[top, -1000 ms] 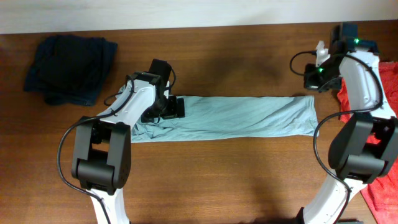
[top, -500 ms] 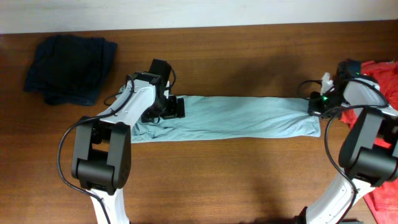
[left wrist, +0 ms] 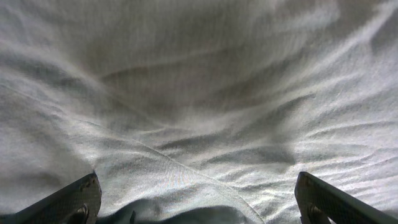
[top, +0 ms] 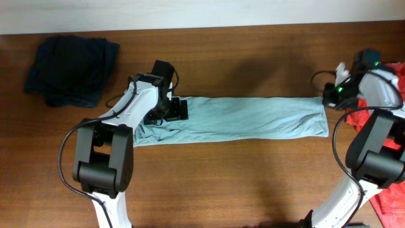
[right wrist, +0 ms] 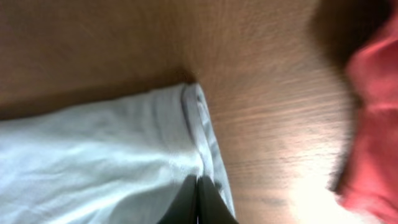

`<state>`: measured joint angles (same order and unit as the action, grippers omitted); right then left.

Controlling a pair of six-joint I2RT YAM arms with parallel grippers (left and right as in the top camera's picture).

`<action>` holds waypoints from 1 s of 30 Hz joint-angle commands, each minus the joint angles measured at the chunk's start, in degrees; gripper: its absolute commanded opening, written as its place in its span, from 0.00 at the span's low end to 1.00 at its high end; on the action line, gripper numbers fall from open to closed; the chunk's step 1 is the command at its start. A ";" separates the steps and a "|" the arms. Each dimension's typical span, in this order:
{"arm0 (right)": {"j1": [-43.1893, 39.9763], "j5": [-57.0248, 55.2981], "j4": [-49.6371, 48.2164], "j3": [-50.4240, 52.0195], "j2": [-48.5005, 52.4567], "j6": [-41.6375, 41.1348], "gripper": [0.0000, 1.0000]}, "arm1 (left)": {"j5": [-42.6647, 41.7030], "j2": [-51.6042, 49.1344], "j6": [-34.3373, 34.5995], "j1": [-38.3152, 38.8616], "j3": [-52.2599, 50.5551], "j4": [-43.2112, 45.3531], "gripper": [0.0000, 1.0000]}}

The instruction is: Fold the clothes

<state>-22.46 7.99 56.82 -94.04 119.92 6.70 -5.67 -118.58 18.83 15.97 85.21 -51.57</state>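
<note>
The pale grey-teal T-shirt (top: 253,120) lies in a long folded strip across the middle of the table. My left gripper (top: 178,109) hovers over its left end, open, with wrinkled cloth (left wrist: 205,93) filling the left wrist view between the wide-apart fingers (left wrist: 81,199). At the strip's right end my right gripper (top: 329,97) is shut but empty, just above the T-shirt's hem; in the right wrist view the dark fingertips (right wrist: 198,183) are closed over the folded edge of the cloth (right wrist: 93,162).
A dark navy garment (top: 69,66) is bunched at the back left. A red shirt (top: 395,71) lies at the right edge beside the right arm, also seen as red cloth (right wrist: 373,124) just right of the hem. Bare wood (top: 240,183) runs along the front.
My right gripper came down from the back right onto the T-shirt's right end and moved right, drawing the strip longer. The left arm stayed still.
</note>
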 commanded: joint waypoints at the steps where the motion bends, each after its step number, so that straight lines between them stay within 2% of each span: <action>1: -0.44 -0.20 5.25 -6.75 -0.39 0.44 0.05 | -0.57 1.29 -0.22 0.17 -0.59 -0.04 0.99; 5: -0.44 5.07 11.93 -7.56 -0.39 0.39 0.06 | -0.59 1.29 -0.22 0.17 -0.59 -0.04 0.99; 8: -0.44 5.31 11.80 -4.85 -0.37 0.61 0.05 | -0.57 1.29 -0.22 0.17 -0.59 -0.04 0.99; 14: -0.44 5.35 7.37 2.21 -0.37 0.59 0.07 | -0.57 1.29 -0.24 0.17 -0.59 -0.04 0.99; 20: -0.46 4.81 -4.90 13.00 -0.37 0.57 0.08 | -0.57 1.29 -0.22 0.17 -0.59 -0.02 0.99; 24: -0.46 0.68 -10.27 18.23 -0.37 0.57 0.08 | -0.57 1.29 -0.22 0.17 -0.59 -0.04 0.99; 28: -0.44 1.73 -10.01 16.74 -0.61 0.57 0.06 | -0.57 1.29 -0.22 0.17 -0.59 -0.04 0.99; 30: -0.44 5.27 -7.65 13.05 -0.74 0.57 0.09 | -0.57 1.29 -0.22 0.17 -0.59 -0.04 0.99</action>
<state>-22.74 12.40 47.40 -78.98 117.32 6.66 -5.67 -118.58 18.83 15.97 85.19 -51.55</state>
